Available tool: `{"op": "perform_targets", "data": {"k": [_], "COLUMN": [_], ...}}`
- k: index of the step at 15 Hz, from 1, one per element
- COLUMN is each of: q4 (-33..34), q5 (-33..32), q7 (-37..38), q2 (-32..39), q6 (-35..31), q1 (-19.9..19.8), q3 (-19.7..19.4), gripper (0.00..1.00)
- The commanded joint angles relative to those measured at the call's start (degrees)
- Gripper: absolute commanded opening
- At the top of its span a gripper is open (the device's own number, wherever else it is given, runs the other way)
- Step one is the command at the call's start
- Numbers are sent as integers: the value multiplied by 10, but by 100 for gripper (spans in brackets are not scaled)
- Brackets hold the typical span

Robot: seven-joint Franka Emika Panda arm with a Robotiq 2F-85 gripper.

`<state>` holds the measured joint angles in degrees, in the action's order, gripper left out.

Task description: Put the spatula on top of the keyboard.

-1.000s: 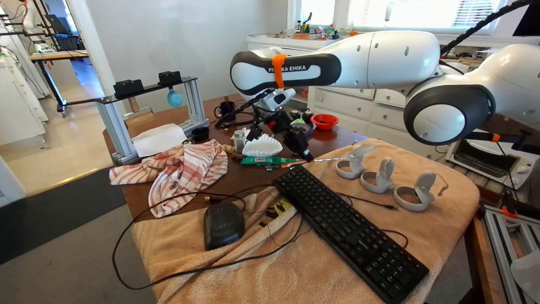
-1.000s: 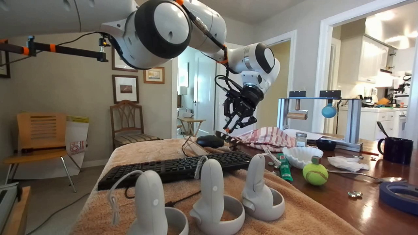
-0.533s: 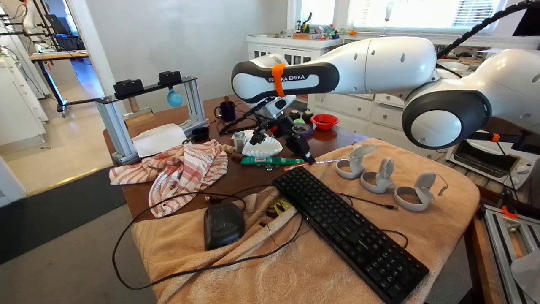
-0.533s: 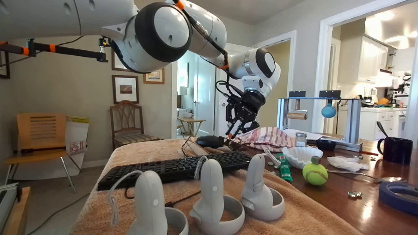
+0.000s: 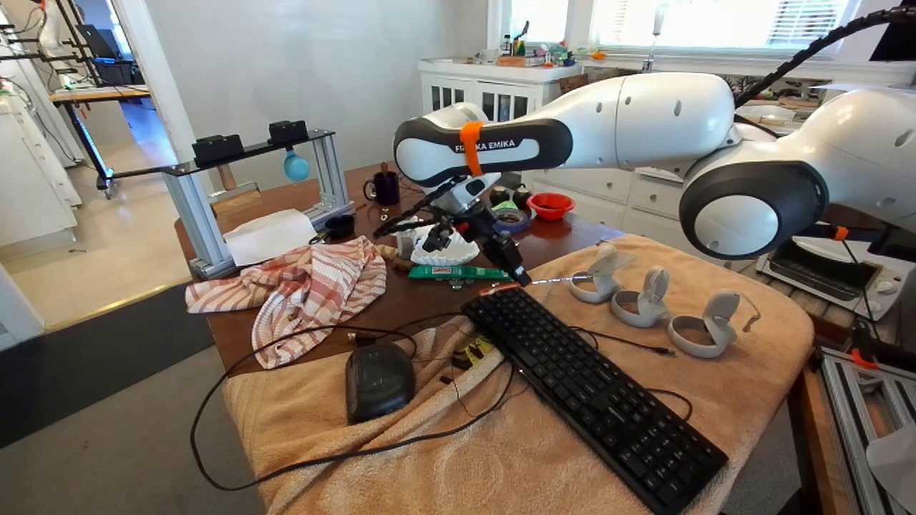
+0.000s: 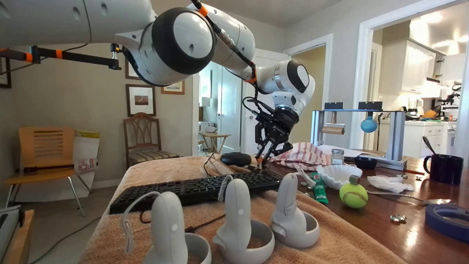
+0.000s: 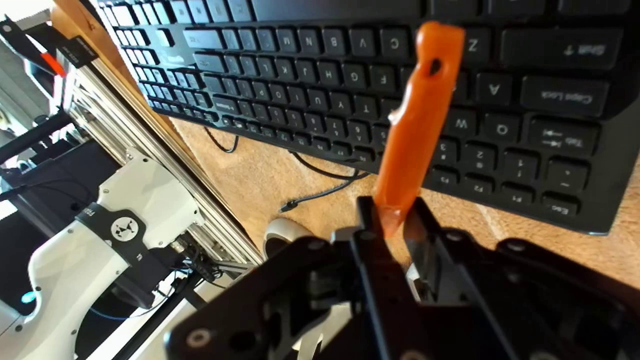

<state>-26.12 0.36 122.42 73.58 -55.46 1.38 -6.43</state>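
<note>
- Closest to me is the keyboard (image 5: 588,392), slanted across the tan towel (image 5: 444,472) that covers the near part of the table (image 5: 404,304). Number-pad end sits just inside the table's near edge, Esc end points toward the middle. That's where the thing has to land.
- The mouse (image 5: 379,386) is on the towel too, well apart from the keyboard, so no bother.
- Pale controllers (image 5: 655,287) stand in a row between the keyboard and the table's side edge. Watch those: the spatula (image 5: 562,280) has its metal shaft sticking out their way. Can't tell if it touches one.
- The hand (image 7: 393,212) is low by the Esc end, clamped on the orange handle (image 7: 420,120). Handle's butt pokes out over the keys; whether it's resting on them, no idea.
- So imo this is the placing bit, not done yet. I'd slide the whole thing over the keys first and turn it lengthwise if the wrist allows, cos crosswise it'd probably overhang and tip off. Then lower it slow and flat, part the fingers gently once the keys take the weight, back off straight up.
- Past the hand, the green tube (image 5: 447,272) and white bowl (image 5: 458,252) are on bare table, so don't swing out that way.
</note>
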Motion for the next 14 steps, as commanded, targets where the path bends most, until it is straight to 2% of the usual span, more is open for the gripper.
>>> {"op": "perform_targets", "data": {"k": [1,14], "q4": [22,8], "q5": [-9,-21], "q7": [11,1], "q2": [17,6], "q6": [-26,-61], "q1": [2,13], "q3": [-2,-3], "gripper": [5,5]}}
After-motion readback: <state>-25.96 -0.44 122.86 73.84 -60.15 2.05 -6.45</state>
